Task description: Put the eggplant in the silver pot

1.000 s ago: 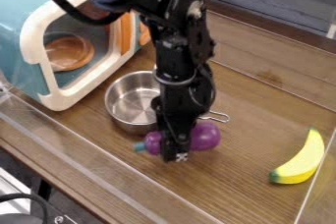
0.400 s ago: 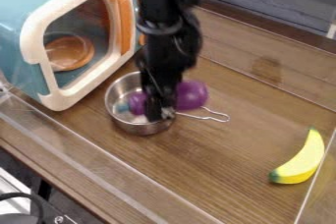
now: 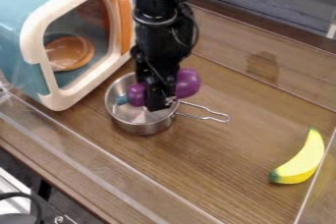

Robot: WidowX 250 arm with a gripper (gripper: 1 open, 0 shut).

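Jaws (image 3: 160, 96): I am clamping them across the middle of the eggplant (image 3: 190, 83); its purple body is showing on both sides of me.
Eggplant: I am holding it over the silver pot (image 3: 128, 119), crosswise, its teal cap (image 3: 121, 99) pointing left and its bare end reaching right. I cannot tell whether it is touching the rim.
Main risk: the right end is sitting toward the handle side. If I am opening with it this far over, that end may be catching the rim, and the eggplant may be tipping out onto the desk (image 3: 197, 174).
Wire handle (image 3: 201, 113): it is sticking out to the right. Should I be lowering off-centre, I may be pressing on it or on the rim and tilting the pot.
Grip: I am pinching a glossy, rounded skin; I judge that a knock against the rim could be rolling it loose.
Release: one finger may be dragging on the skin and pulling the eggplant along if I am rising too soon.
Blue-green box (image 3: 53, 87): it is standing near the pot, to the left; a wide correction that way could be bumping its white frame.
Banana (image 3: 300, 157): it is lying well apart at right, posing no hazard.
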